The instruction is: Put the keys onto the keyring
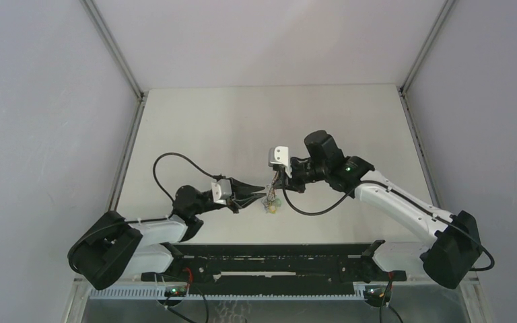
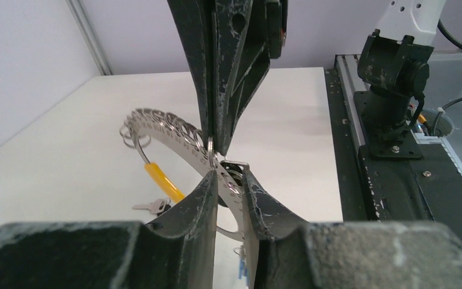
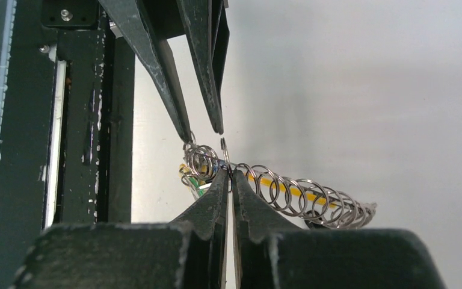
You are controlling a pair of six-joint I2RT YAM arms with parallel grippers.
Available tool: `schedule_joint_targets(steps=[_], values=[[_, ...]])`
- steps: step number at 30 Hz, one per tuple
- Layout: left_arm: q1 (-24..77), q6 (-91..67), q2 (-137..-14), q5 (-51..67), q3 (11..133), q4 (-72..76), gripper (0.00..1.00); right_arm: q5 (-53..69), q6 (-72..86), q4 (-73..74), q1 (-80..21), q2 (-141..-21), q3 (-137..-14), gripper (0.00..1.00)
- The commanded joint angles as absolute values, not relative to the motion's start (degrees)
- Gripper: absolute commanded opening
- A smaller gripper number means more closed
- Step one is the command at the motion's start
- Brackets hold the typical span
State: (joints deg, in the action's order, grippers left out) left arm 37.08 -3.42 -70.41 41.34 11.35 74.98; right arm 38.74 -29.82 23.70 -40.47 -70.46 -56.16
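The keyring (image 2: 168, 129) is a silvery coiled loop held above the table; it also shows in the right wrist view (image 3: 304, 195). My left gripper (image 2: 230, 174) is slightly open around its band, one finger on each side. My right gripper (image 3: 229, 174) comes from the other side and is shut on a small thin ring (image 3: 224, 150) at the coil's end. In the top view the left gripper (image 1: 261, 191) and the right gripper (image 1: 274, 183) nearly touch tip to tip. A yellow tag (image 2: 163, 183), a green tag (image 3: 203, 190) and a blue tag (image 2: 243, 274) hang there. One key (image 2: 150, 206) shows below.
A black rail (image 1: 269, 259) runs along the table's near edge between the arm bases. The right arm's base (image 2: 391, 90) stands at the table's edge in the left wrist view. Grey walls close the table (image 1: 256, 121) at the back and sides.
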Motion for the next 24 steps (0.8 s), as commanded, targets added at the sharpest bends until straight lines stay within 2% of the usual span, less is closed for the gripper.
schedule_joint_targets(steps=[1, 10, 24], values=[[36.7, -1.8, -70.3, 42.8, 13.5, 73.8, 0.26, 33.1, -33.1, 30.2, -42.9, -72.2, -61.9, 0.00], [36.7, -0.8, -69.9, 42.9, 14.3, 70.7, 0.26, 27.1, -34.9, 36.9, -46.6, -76.2, -67.8, 0.00], [36.9, -1.6, -70.8, 43.7, 15.2, 70.3, 0.26, 25.2, -36.9, 40.5, -50.0, -79.7, -72.5, 0.00]])
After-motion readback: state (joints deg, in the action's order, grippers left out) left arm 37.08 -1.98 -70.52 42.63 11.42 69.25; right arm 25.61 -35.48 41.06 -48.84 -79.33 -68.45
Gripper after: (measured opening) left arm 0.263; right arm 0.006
